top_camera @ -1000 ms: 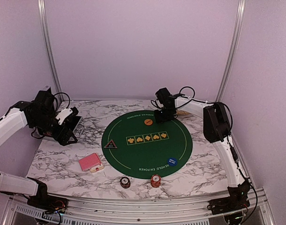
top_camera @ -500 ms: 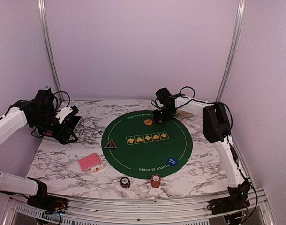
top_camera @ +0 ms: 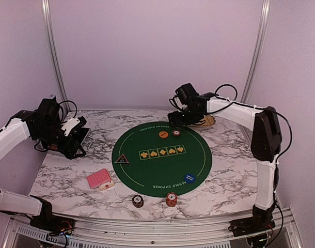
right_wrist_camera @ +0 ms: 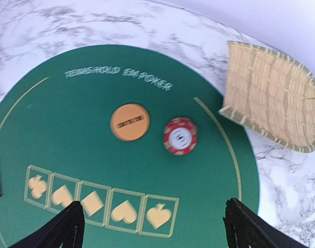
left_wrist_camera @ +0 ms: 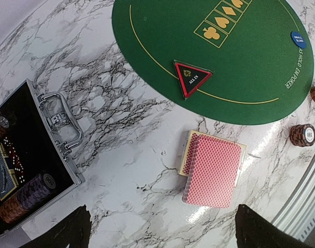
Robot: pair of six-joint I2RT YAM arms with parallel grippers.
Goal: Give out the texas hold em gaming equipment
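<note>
A red-and-white chip stack [top_camera: 176, 134] [right_wrist_camera: 180, 136] stands on the far part of the green mat [top_camera: 162, 165], right beside the orange button [top_camera: 163, 134] [right_wrist_camera: 129, 122]. My right gripper [top_camera: 176, 120] [right_wrist_camera: 155, 227] hovers open above and behind it, holding nothing. Also on the mat are the black-triangle marker [top_camera: 121, 159] [left_wrist_camera: 192, 77] and the blue button [top_camera: 189, 179] [left_wrist_camera: 298, 39]. The red-backed cards [top_camera: 99, 179] [left_wrist_camera: 213, 171] lie on the marble. My left gripper [top_camera: 76, 138] [left_wrist_camera: 162, 230] hangs open above the marble near the cards, empty.
A dark chip stack [top_camera: 138, 200] [left_wrist_camera: 302, 135] and a red one [top_camera: 171, 198] stand near the front edge. An open metal case [top_camera: 84, 138] [left_wrist_camera: 28, 170] with more chips lies at the left. A tan woven tray [top_camera: 207, 121] [right_wrist_camera: 271, 103] sits at the back right.
My right gripper has opened and lifted back from the mat's far edge, leaving the red-and-white chip stack beside the orange button. The left arm has not moved.
</note>
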